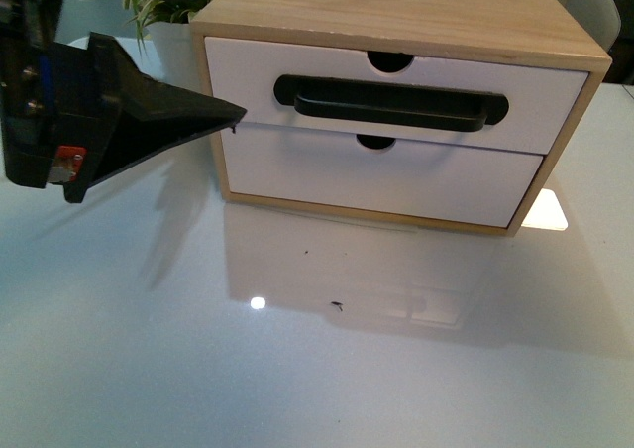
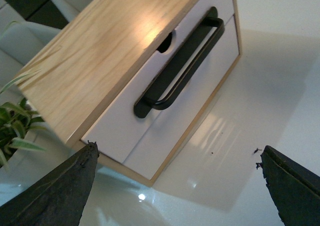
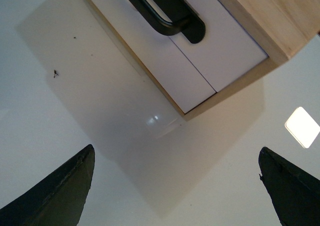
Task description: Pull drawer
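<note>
Although the left pincer (image 2: 177, 153) hangs close to the cabinet (image 1: 396, 12), nothing of the pull itself appears done. The drawer (image 1: 543, 95), the upper of the two white fronts, sits in the wooden frame at the far side of the counter (image 1: 297, 369), and as far as the front view shows it looks fully pushed in, its face about level with the frame's edge. Its long black handle (image 1: 391, 103) runs across the middle of the front, below the half-round notch, with nothing touching it. The plain lower drawer (image 1: 386, 175) is likewise shut.

Seen from the front, the left pincer's dark tip points at the cabinet's left edge, near the end of the handle but apart from it. Its own wrist view shows both fingers spread wide, released and grasping nothing, with the handle lying ahead between them. The right pincer (image 3: 176, 153) is also spread wide and empty; its wrist view looks down on the cabinet's lower right corner, and the front view does not show it at all.

By my judgement the whole task remains: reach the handle, clench on it, then draw the drawer outward.
</note>
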`<state>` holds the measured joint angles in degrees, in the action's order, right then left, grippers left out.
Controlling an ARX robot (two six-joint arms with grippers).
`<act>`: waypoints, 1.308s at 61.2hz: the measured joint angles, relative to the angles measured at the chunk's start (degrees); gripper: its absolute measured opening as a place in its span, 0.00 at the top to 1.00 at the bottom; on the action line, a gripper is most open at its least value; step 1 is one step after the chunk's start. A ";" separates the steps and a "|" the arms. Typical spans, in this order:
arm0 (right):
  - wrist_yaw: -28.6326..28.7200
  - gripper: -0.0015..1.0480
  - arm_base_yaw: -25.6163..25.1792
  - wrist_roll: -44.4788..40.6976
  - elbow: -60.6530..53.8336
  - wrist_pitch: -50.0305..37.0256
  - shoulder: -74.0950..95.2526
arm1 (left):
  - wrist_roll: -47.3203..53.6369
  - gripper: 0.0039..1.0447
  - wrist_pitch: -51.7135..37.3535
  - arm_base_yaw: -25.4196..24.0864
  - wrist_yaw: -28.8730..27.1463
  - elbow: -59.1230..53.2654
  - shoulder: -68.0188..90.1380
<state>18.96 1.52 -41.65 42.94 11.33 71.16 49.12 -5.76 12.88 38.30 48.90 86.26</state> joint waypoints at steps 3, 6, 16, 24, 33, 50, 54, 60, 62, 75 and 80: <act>0.28 0.09 0.70 -1.01 0.63 -0.07 1.22 | 2.23 0.07 2.45 0.87 -0.02 1.75 1.68; 0.37 0.09 1.29 -1.81 1.07 -0.44 2.19 | 3.58 0.07 4.31 1.55 -0.24 3.06 3.02; 1.46 0.09 3.15 -4.09 3.08 -0.96 5.27 | 7.43 0.07 8.17 3.80 -0.81 7.17 7.54; 2.43 0.09 4.35 -5.22 4.87 -1.20 7.74 | 8.26 0.07 9.35 5.07 -0.87 10.34 10.64; 3.52 0.09 5.51 -6.64 6.62 -1.20 10.32 | 8.68 0.07 9.68 6.34 -1.46 13.07 13.31; 5.27 0.09 6.23 -7.58 9.53 -1.01 13.94 | 11.34 0.07 10.38 8.11 -4.42 17.22 18.45; 5.88 0.09 6.34 -7.67 10.03 -0.92 14.64 | 12.17 0.07 10.32 8.44 -5.31 18.08 19.85; 6.58 0.09 6.45 -7.67 10.78 -0.61 15.45 | 12.74 0.07 10.21 8.74 -5.57 18.95 21.42; 6.91 0.09 6.47 -7.67 11.04 -0.44 15.69 | 12.74 0.07 10.12 8.79 -5.55 19.28 21.92; 8.17 0.09 6.45 -7.56 12.11 -0.31 16.68 | 13.22 0.07 8.31 8.83 -6.82 21.59 25.03; 8.68 0.09 6.45 -7.54 12.39 0.09 16.92 | 13.25 0.07 8.13 8.83 -6.88 22.49 26.12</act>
<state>27.64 7.97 -49.19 55.33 11.42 88.07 62.37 2.37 21.71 31.42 71.40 112.38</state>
